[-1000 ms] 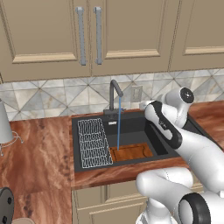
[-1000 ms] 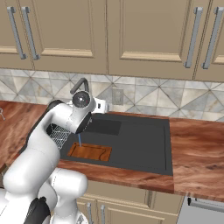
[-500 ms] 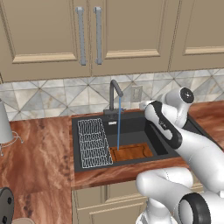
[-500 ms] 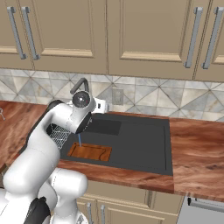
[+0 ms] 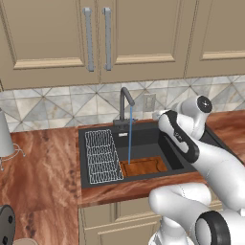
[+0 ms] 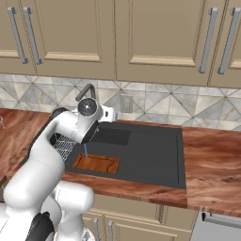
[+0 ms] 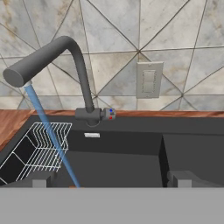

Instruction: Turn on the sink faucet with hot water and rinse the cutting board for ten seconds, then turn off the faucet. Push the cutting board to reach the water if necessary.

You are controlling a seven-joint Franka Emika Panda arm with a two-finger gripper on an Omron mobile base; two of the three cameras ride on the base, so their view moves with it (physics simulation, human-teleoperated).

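Note:
The dark grey sink faucet [image 5: 125, 103] [image 7: 79, 65] stands at the back rim of the black sink [image 5: 143, 128] [image 6: 155, 174]. From its spout the water [image 5: 130, 141] [image 7: 50, 135] runs in a thin blue stream. It lands on the left part of the reddish-brown cutting board [image 5: 144, 167] [image 6: 96, 164], which lies flat in the basin's front. My gripper [image 5: 156, 115] [image 6: 112, 114] [image 7: 111, 181] hovers over the sink just right of the faucet, facing its base lever [image 7: 107, 114]. It is open, with nothing between the fingertips [image 7: 40, 179].
A white wire rack [image 5: 103, 155] [image 7: 37, 151] fills the sink's left part. A wall outlet [image 7: 148, 79] sits on the tiled backsplash right of the faucet. Wall cabinets hang overhead. A pale paper towel roll stands on the left counter.

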